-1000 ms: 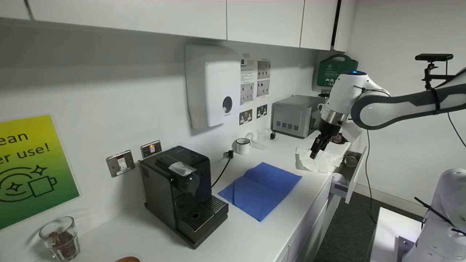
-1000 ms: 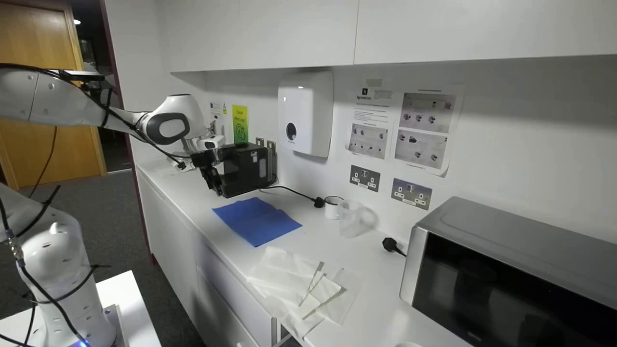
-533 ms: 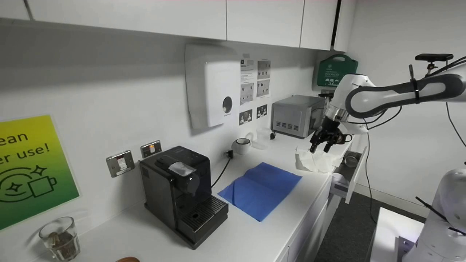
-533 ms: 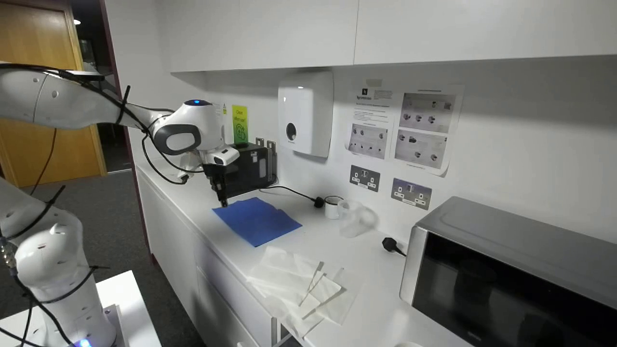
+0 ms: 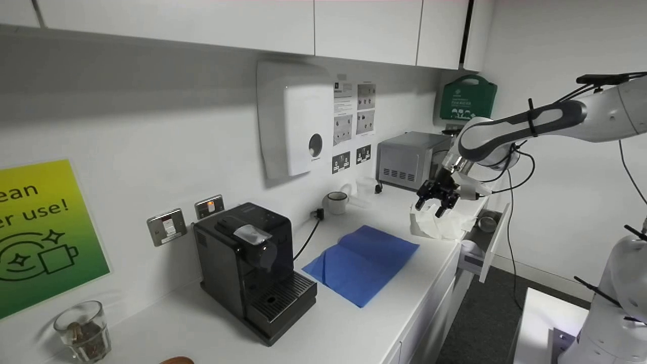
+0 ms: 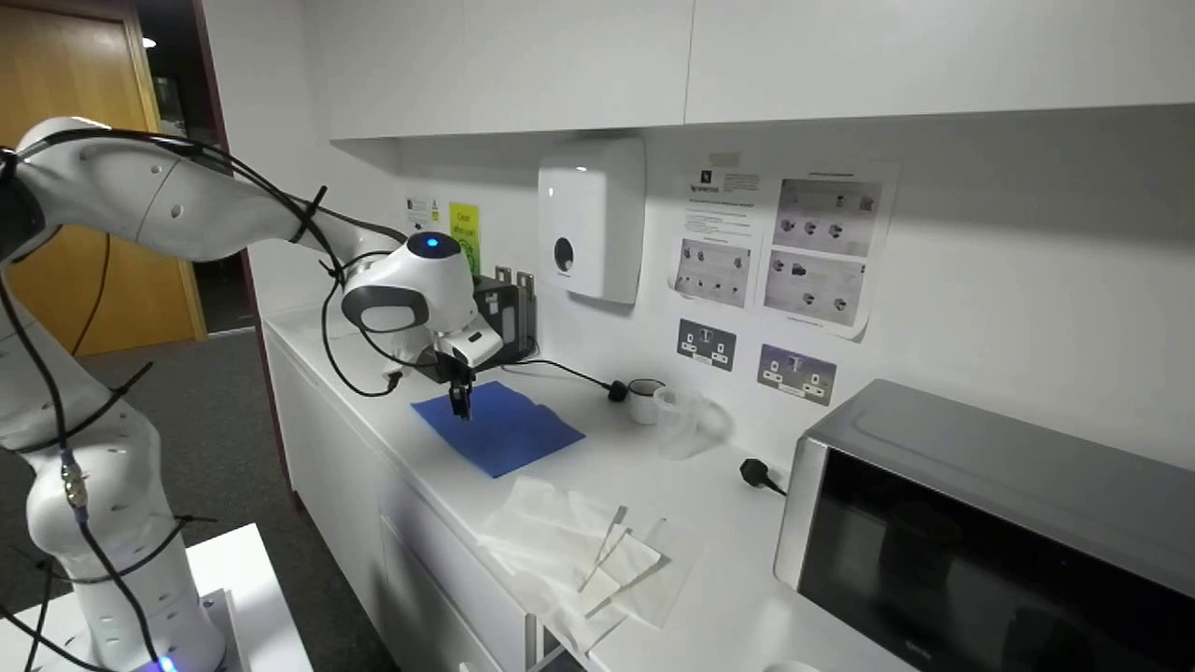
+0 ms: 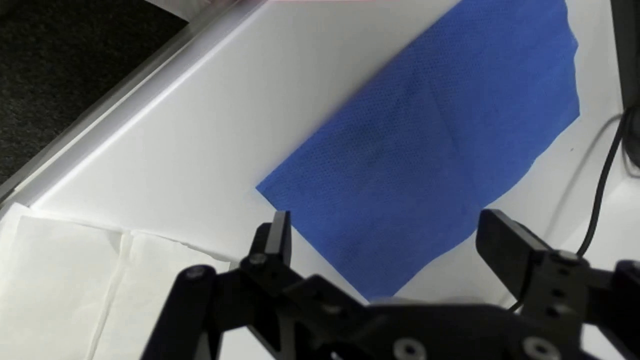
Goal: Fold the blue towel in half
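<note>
Turned the gripper [image 5: 428,210] since a second earlier, with jaws spread wide. Left the blue towel [image 5: 371,263] unmoved on the counter [image 5: 328,328], just beside the black coffee machine [image 5: 227,268]. In an exterior view, hid much of the machine behind the arm [image 6: 453,289] and part of the towel behind the gripper; in the wrist view, cut off the towel's far end.

Blue towel [image 5: 363,265] lies beside the coffee machine [image 5: 252,270] — claw [image 5: 428,210] aloft, jaws parted.
</note>
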